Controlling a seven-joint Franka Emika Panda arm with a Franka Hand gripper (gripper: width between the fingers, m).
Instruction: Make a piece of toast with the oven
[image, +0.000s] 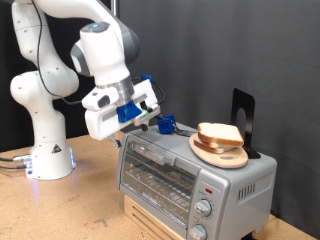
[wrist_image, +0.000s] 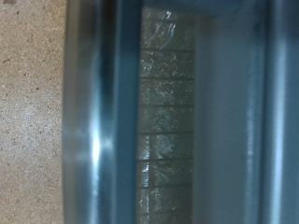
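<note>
a white franka arm reaches in from the upper left of the exterior view, its gripper (image: 150, 118) hanging just above the top left corner of the silver toaster oven (image: 190, 175), which fills the lower right of the frame. the fingers are spread wide open, and nothing shows between them. two stacked slices of bread (image: 220, 134) lie on a round wooden plate (image: 220, 153) resting on the oven's roof, right of centre, with a dark upright stand (image: 243, 118) behind it. the oven sits on a wooden box (image: 160, 222) on a brown tabletop (image: 60, 205). the glass door looks closed, wire rack visible behind it.

the wrist view is blurred: a metal edge and glass with the rack (wrist_image: 168, 112) behind, and speckled tabletop (wrist_image: 33, 112) alongside.

likely risks: the hand is close to the oven's top edge and could knock the casing; the plate sits near the roof's front edge, so a jolt could slide it off. open room lies over the tabletop at lower left; the plate and stand crowd the right.
</note>
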